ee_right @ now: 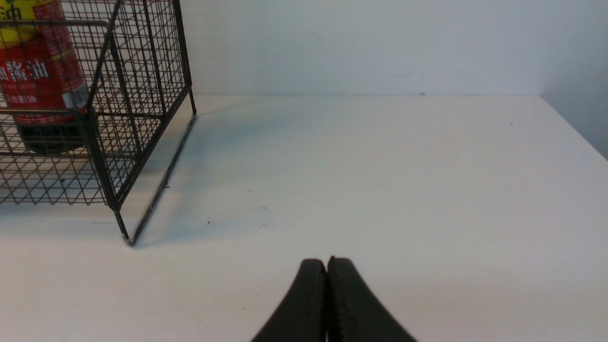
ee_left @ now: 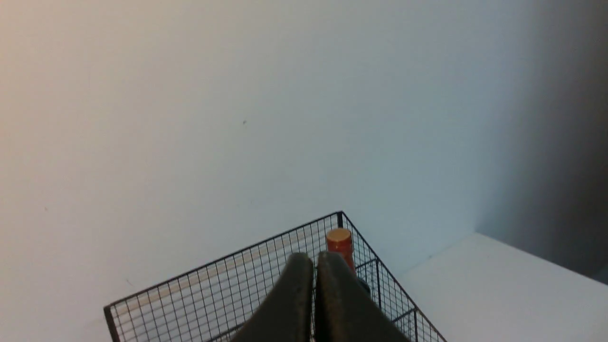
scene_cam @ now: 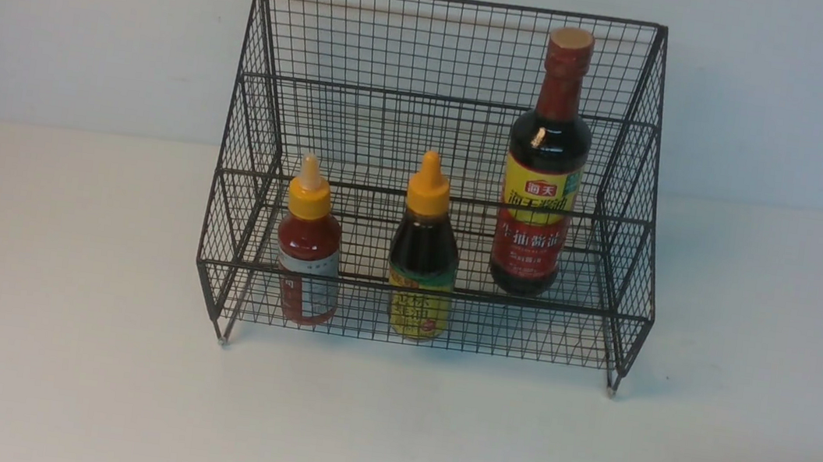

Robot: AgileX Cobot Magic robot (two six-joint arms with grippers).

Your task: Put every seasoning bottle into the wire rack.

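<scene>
Front: rack [scene_cam: 449, 55] held all three bottles upright, red-sauce bottle [scene_cam: 309, 250] left, small dark bottle [scene_cam: 423, 252] middle, tall bottle [scene_cam: 545, 169] right, a step up | Left wrist: left gripper [ee_left: 314, 259] fingers pressed together, empty, in the air in front of rack | Right wrist: right gripper [ee_right: 327, 262] fingers together, empty, over table [ee_right: 380, 166] beside rack.

black mesh wire rack [scene_cam: 449, 55]; red sauce bottle [scene_cam: 309, 250] with a yellow cap; white table [scene_cam: 48, 375].
</scene>
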